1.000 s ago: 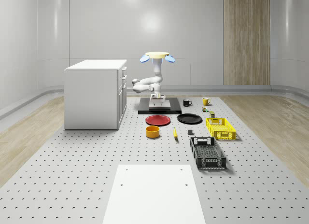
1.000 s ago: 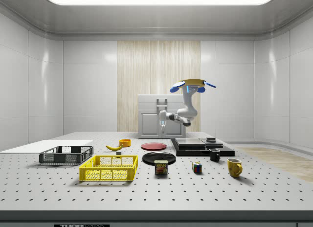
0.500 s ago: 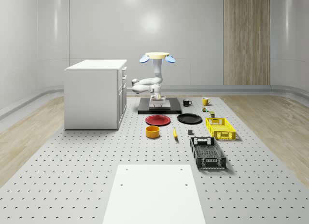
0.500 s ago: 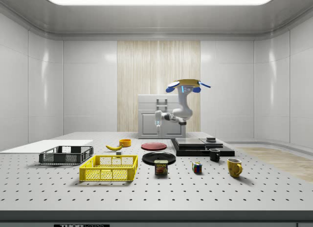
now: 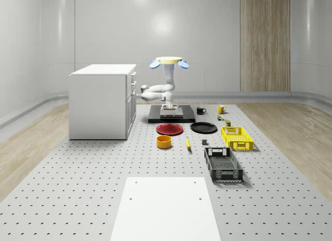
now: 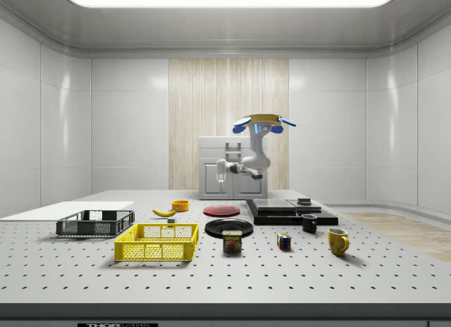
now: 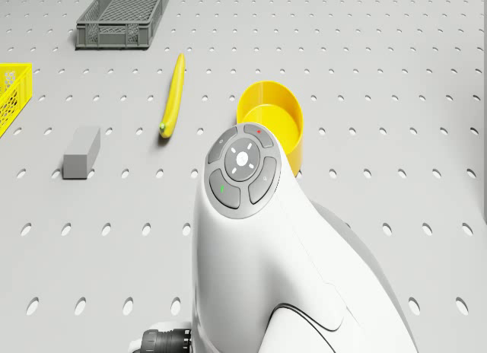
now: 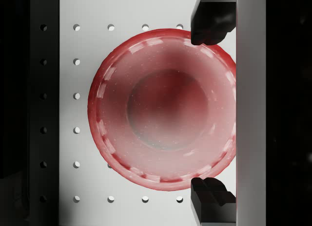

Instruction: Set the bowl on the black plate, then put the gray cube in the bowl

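1. White cabinet (image 5: pixel 102 101) is the biggest thing on the perforated table (image 5: pixel 78 189). It is well off to the whole-scene view's left and blocks nothing.
2. The drone (image 5: pixel 168 62) hovers above the black platform (image 5: pixel 179 119). Its arm is bent forward and down.
3. The black crate (image 5: pixel 223 164) and yellow crate (image 5: pixel 237 137) stand on the whole-scene view's right, clear of the likely route.
4. In the wrist view the gripper (image 8: pixel 209 109) hangs over the red plate (image 8: pixel 161 109). Its fingers (image 8: pixel 209 21) are spread wide and hold nothing.
5. The black plate (image 5: pixel 203 128), the goal, lies bare just beside the red one.
6. The bowl (image 7: pixel 270 125) sits upright on the table, near the red plate and apart from the black one. It looks rigid, light and smooth-walled, so it may slip. Pinching the rim with one finger inside and one outside seems best.
7. The banana (image 7: pixel 173 94) lies between the bowl and the cube, near the bowl's side, so a low carry could clip it.
8. The gray cube (image 7: pixel 81 151) rests on the table beyond the banana. It seems small, hard and flat-sided, so gripping its opposite faces should be easy.
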Available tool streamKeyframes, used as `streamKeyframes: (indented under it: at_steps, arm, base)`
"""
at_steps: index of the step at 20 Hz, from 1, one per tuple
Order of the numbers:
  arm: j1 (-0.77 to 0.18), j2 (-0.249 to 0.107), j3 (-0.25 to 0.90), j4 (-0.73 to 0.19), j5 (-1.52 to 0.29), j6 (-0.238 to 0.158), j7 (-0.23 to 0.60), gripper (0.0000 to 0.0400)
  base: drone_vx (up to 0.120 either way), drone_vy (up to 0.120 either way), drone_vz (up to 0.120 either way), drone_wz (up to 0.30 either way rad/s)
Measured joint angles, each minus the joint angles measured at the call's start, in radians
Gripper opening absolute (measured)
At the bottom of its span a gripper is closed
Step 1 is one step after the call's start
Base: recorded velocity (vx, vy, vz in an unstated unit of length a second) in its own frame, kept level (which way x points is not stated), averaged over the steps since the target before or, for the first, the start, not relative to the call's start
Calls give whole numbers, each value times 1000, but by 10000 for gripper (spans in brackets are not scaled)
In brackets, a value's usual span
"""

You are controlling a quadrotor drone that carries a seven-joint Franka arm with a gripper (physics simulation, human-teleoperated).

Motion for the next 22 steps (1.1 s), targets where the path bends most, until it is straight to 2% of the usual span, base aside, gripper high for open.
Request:
streamKeyframes:
  at_steps: [12, 16, 22]
  arm:
    - [-8, -34, 7, 2, 15, 32, 7, 400]
    - [-11, -45, 9, 2, 20, 42, 10, 400]
    - [-14, -60, 11, 3, 26, 56, 12, 400]
  base:
    - [120, 0, 0, 0]
    - [120, 0, -100, 0]
    - [120, 0, 0, 0]
